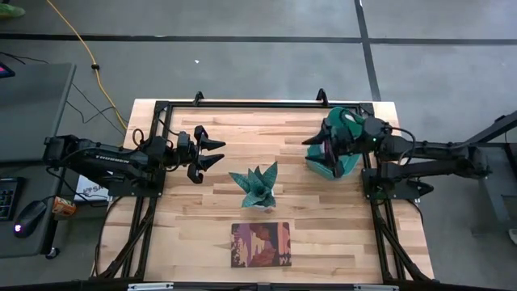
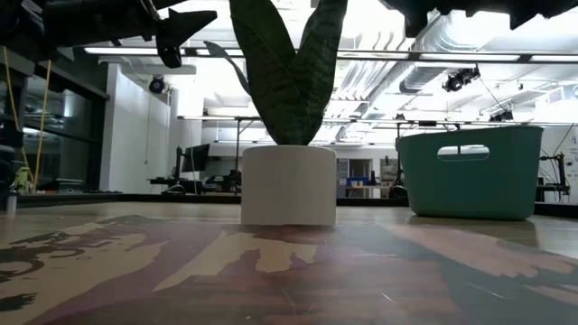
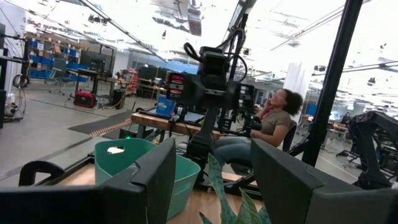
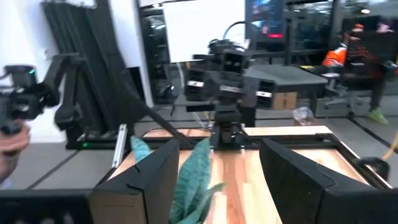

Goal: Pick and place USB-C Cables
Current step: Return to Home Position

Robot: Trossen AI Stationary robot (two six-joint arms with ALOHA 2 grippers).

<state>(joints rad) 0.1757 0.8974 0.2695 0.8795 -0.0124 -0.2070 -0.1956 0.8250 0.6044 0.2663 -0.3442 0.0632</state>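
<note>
The right end effector (image 1: 317, 153) is open and empty, just over the green bin (image 1: 349, 121). No loose cables show on the table (image 1: 323, 234); I think they hide in that bin. The left end effector (image 1: 213, 153) waits open, well apart.

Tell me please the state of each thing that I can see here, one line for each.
Green bin: upright, standing on the table.
Left gripper: open, empty, raised at the left side.
Right gripper: open, empty, raised over the bin.
Plant: upright in its white pot.
Book: closed, lying flat.
</note>
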